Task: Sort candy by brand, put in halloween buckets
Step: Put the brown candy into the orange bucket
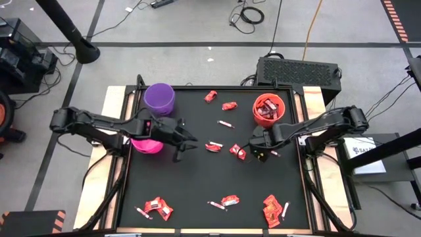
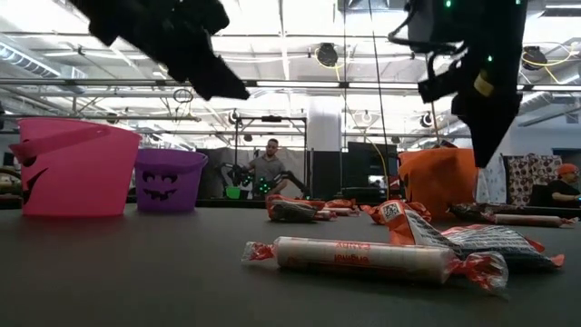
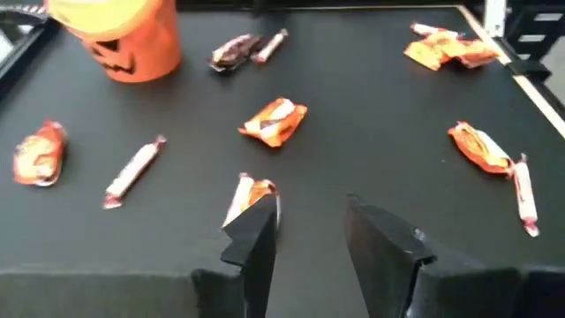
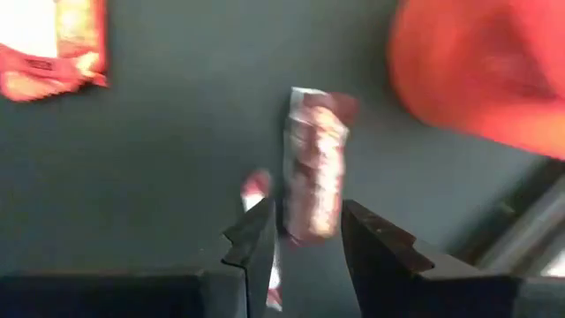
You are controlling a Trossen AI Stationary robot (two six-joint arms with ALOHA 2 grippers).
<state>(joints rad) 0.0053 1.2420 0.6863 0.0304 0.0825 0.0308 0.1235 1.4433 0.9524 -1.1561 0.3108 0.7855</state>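
Wrapped candy lies scattered on the black table (image 1: 197, 184): red packets (image 1: 237, 151), thin pinkish sticks (image 1: 225, 123), and more packets near the front edge (image 1: 158, 209). The purple bucket (image 1: 160, 99) and the pink bucket (image 1: 146, 145) stand at the left. The orange bucket (image 1: 268, 110), at the far right, holds red candy. My left gripper (image 3: 309, 230) hangs open above the table beside the pink bucket, with an orange packet (image 3: 252, 194) just beyond one fingertip. My right gripper (image 4: 305, 225), in front of the orange bucket, is open above a brown-red bar (image 4: 313, 159). My right gripper holds nothing; the brown-red bar lies on the table below its two fingers. The fingers come from above, pointing steeply down, and the bar runs on lengthwise past the fingertips.
A pinkish stick (image 4: 256, 185) lies on the table under my right gripper, and a red packet (image 4: 53, 44) lies farther off. The middle of the table between the two arms has red packets and a pinkish stick on it. Wooden side rails (image 1: 112, 105) border the table. People sit in the room beyond (image 2: 270, 163).
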